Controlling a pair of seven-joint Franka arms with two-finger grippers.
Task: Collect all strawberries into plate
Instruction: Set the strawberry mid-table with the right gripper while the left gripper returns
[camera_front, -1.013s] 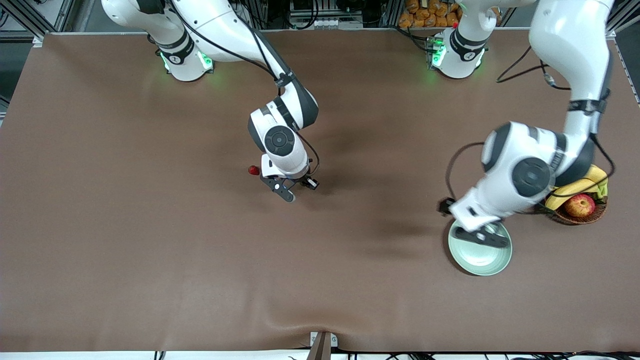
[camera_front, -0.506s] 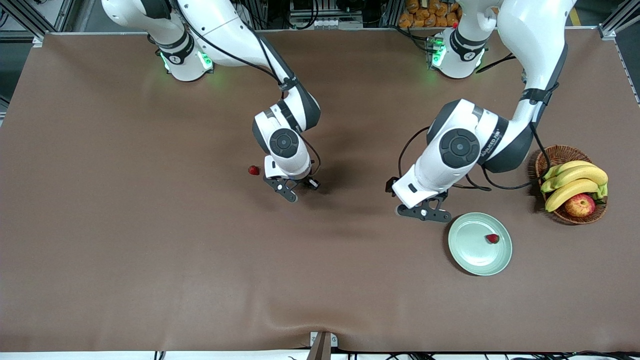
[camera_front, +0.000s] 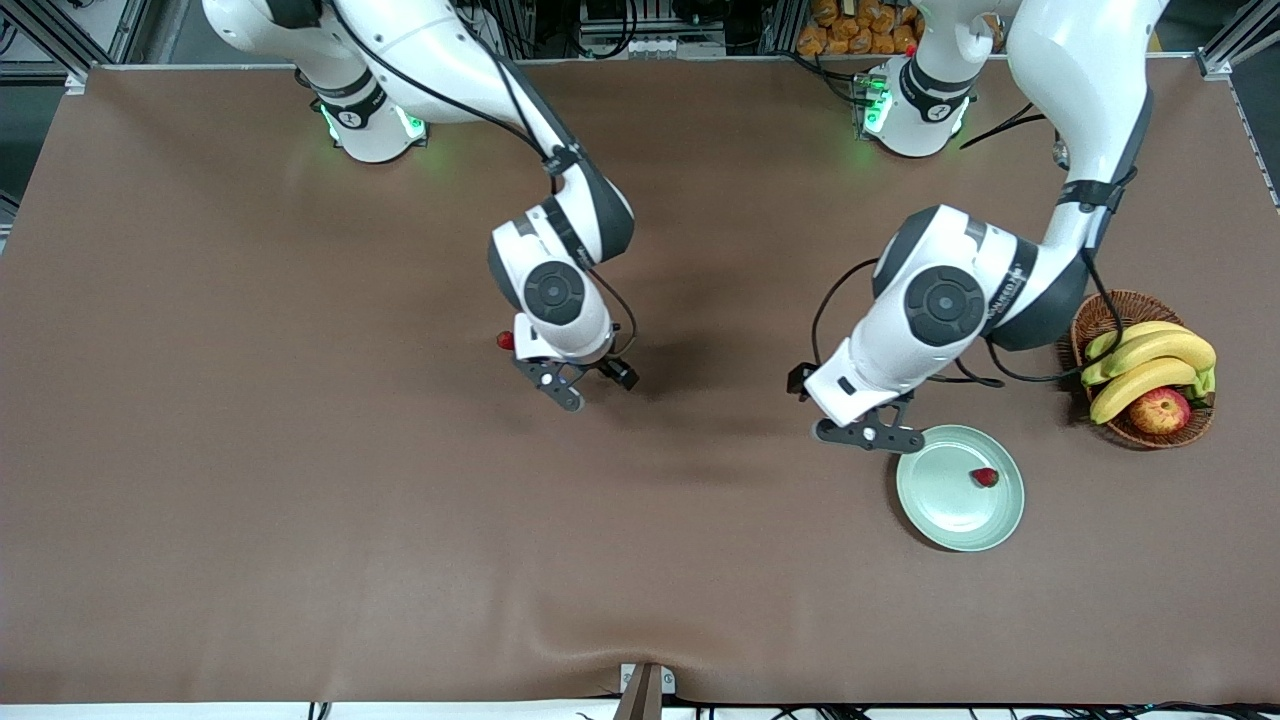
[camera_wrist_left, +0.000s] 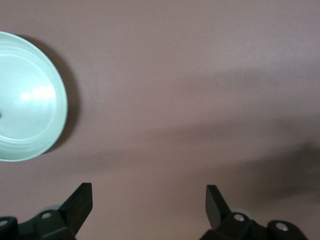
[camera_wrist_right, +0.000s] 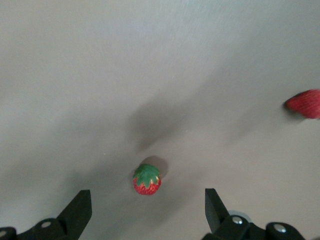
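The right claw (camera_front: 570, 383) hangs low over the middle of the counter (camera_front: 300, 500) with its jaws spread wide and nothing between them; in its wrist view a strawberry (camera_wrist_right: 146, 179) lies on the counter just ahead of the gap between the fingers, so the wide spread looks like the claw has just let go of the berry. A second strawberry (camera_wrist_right: 304, 103) lies a little off to one side of that claw, and shows in the front view tucked against the wrist. The left claw (camera_front: 868, 434) is also wide open and empty, hovering over bare counter just beside the rim of the plate (camera_front: 930, 500), which suggests its delivery is finished. One strawberry (camera_front: 985, 477) rests in the plate, toward the basket (camera_front: 1100, 320) of fruit. By my reading, one berry is home and two remain.
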